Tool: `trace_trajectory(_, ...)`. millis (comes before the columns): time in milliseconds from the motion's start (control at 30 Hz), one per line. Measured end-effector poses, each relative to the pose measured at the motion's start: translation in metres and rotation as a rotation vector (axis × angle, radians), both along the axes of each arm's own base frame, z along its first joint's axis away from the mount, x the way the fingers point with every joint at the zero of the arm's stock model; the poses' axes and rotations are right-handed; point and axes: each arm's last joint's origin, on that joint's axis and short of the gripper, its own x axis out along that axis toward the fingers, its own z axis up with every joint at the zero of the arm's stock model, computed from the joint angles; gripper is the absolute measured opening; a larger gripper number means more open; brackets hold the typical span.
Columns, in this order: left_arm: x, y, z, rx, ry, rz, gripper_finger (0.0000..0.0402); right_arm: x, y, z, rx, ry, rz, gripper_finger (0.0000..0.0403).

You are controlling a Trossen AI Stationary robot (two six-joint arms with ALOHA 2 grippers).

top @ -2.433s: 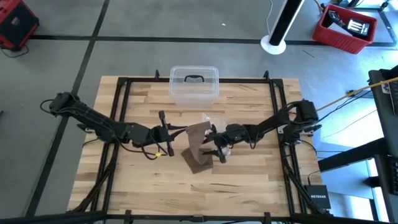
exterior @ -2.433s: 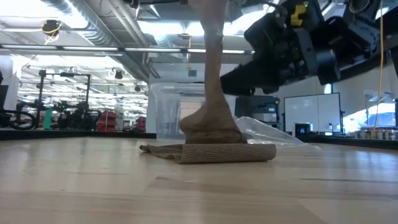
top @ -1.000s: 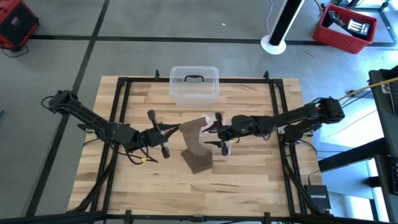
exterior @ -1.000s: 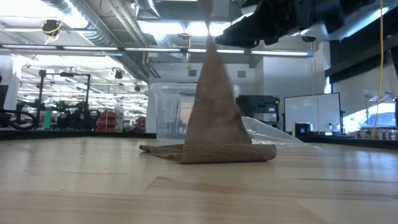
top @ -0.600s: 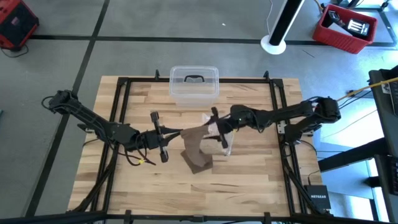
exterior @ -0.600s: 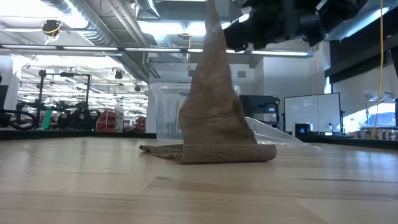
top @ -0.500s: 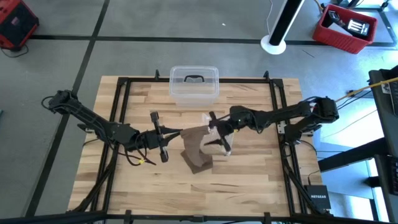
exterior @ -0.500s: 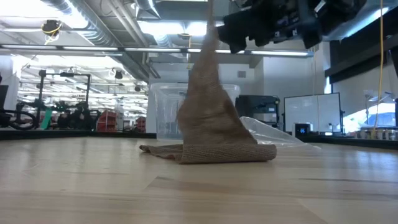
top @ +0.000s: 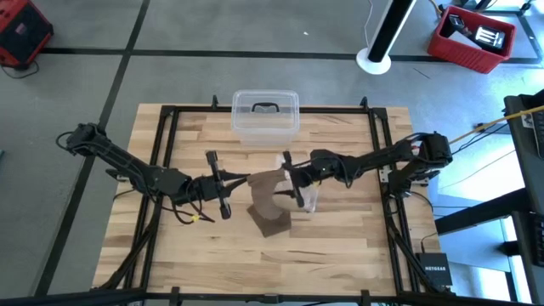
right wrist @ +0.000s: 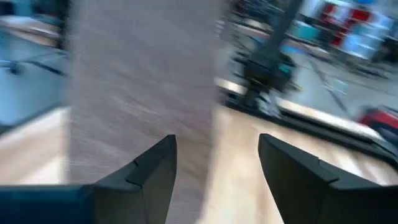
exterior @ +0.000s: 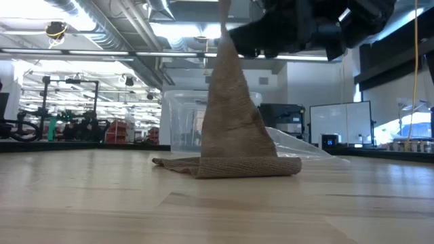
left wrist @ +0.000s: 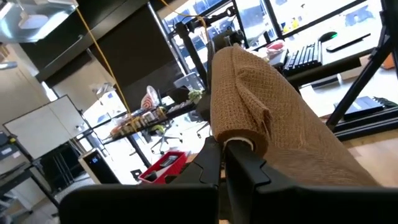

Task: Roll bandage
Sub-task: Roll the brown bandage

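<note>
The bandage (top: 270,197) is hanging mid-table from the left gripper (top: 223,183), which is clamping its rolled end; the right gripper (top: 289,179) is gaping beside the strip, risking snagging and unrolling it

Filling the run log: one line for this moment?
left gripper: shut on bandage | bandage: one end lifted, other on table | right gripper: open beside bandage
</note>
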Motion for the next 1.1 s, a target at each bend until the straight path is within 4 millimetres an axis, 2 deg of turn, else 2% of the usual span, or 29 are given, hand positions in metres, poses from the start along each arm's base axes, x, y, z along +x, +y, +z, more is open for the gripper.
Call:
trace_trajectory(167,0.000,0.000,-0.001,0.007,0.013,-0.001,0.0000,-0.001,0.018,0.001,0.028,-0.006,0.110,0.0230)
trace_trajectory(500,0.000,0.000,-0.002,0.012,0.021,0.001,0.0000,-0.008,0.047,-0.011,0.068,0.150,0.231,0.0230)
trace_trajectory(667,0.000,0.000,-0.002,0.010,0.022,0.009,0.0000,-0.009,0.059,-0.005,0.065,0.080,0.290,0.0230)
trace_trajectory(800,0.000,0.000,-0.002,0.009,0.022,0.009,0.0000,-0.005,0.059,-0.002,0.019,0.005,0.185,0.0230)
trace_trajectory(933,0.000,0.000,-0.002,0.009,0.021,0.008,0.0000,0.001,0.059,-0.018,0.009,0.039,0.159,0.0230)
trace_trajectory(1100,0.000,0.000,-0.001,0.037,0.020,0.011,0.0000,0.007,0.060,-0.046,0.012,0.134,0.182,0.0229)
